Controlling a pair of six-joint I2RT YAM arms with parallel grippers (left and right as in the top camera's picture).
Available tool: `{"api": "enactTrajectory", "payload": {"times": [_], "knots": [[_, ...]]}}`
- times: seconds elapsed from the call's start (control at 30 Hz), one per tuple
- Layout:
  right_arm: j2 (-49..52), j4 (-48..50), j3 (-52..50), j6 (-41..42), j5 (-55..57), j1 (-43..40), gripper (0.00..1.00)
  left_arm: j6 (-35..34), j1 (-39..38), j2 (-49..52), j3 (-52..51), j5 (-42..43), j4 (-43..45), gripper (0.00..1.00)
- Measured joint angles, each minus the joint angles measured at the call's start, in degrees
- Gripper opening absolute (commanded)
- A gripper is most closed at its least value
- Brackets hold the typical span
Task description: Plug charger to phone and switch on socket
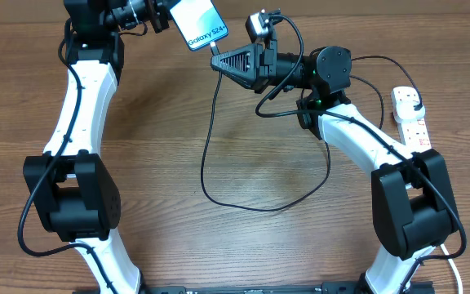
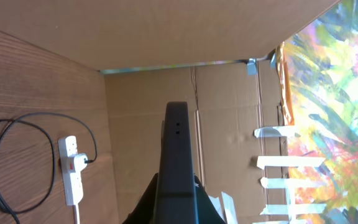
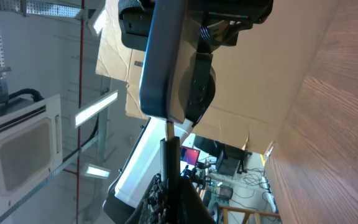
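Observation:
My left gripper (image 1: 168,16) is shut on the phone (image 1: 196,24) and holds it up at the back of the table, its blue-teal screen facing up. In the left wrist view the phone (image 2: 178,158) shows edge-on. My right gripper (image 1: 219,63) is shut on the charger's connector end (image 3: 169,155), whose metal tip touches the phone's bottom edge (image 3: 160,68). The black cable (image 1: 210,155) loops over the table to a plug in the socket (image 1: 413,122), a white power strip at the right, which also shows in the left wrist view (image 2: 72,168).
Cardboard walls (image 2: 229,106) stand round the table's back. The socket's thick white cord (image 1: 455,261) runs off past the right arm's base. The cable loop lies on the wooden table (image 1: 170,163) between the two arms.

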Motion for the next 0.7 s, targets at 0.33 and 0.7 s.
{"api": "enactTrajectory", "payload": {"times": [0.33,0.7], "knots": [[0.00,-0.02,0.00,-0.07,0.15,-0.02,0.04,0.02,-0.35,0.00,0.00,-0.72,0.00,0.04],[0.00,-0.02,0.00,-0.17,0.07,-0.15,0.04,0.02,-0.66,0.00,0.00,-1.51,0.00,0.04]]}}
